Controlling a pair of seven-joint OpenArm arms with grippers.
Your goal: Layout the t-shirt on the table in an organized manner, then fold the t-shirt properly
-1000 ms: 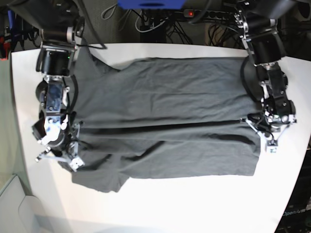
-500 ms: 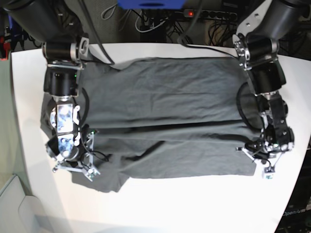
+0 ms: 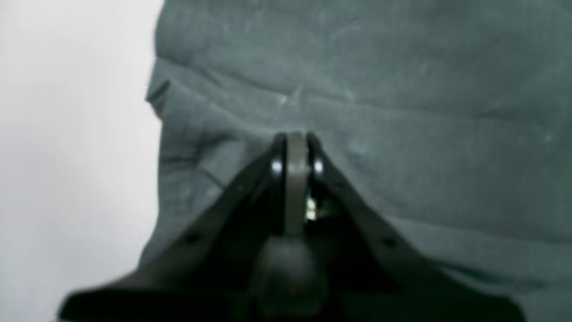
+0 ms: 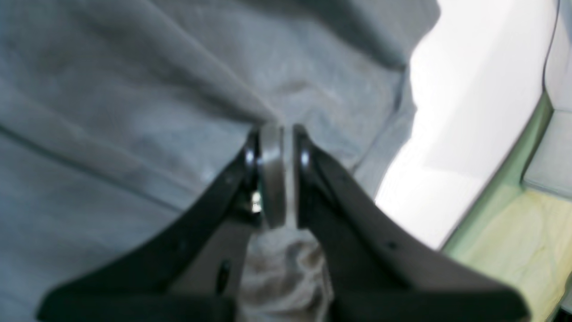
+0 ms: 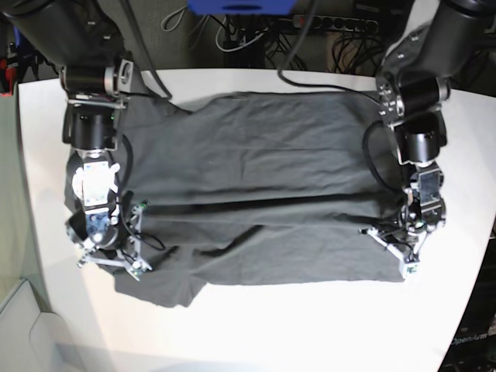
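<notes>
T-shirt (image 5: 263, 186) first: you have it spread wide across the white table (image 5: 310, 325), dark grey, with long creases running across its middle and one sleeve corner sticking out at the lower left edge in the base view. Compared with half a second ago, your left gripper (image 5: 391, 249) has pulled inward along the hem, and the lower right corner of the cloth has come in with it, so that edge now sits further from the table's side. Your right gripper (image 5: 108, 260) has shifted only slightly and is still down at the sleeve end.

In the left wrist view, your left gripper (image 3: 295, 147) is clenched, its two fingers pressed nearly together over a ridge of t-shirt (image 3: 402, 112) that puckers right at the tips; bare table (image 3: 67, 156) lies just to the jaws' left. In the right wrist view, your right gripper (image 4: 275, 138) is likewise pinched onto the t-shirt (image 4: 134, 112), with a fold rising into the tips and bunched cloth gathered behind them between the fingers; the table (image 4: 447, 134) shows off to the jaws' right.

Beyond the far table edge, cables and a power strip (image 5: 341, 23) lie on the floor, well apart from both jaws.
</notes>
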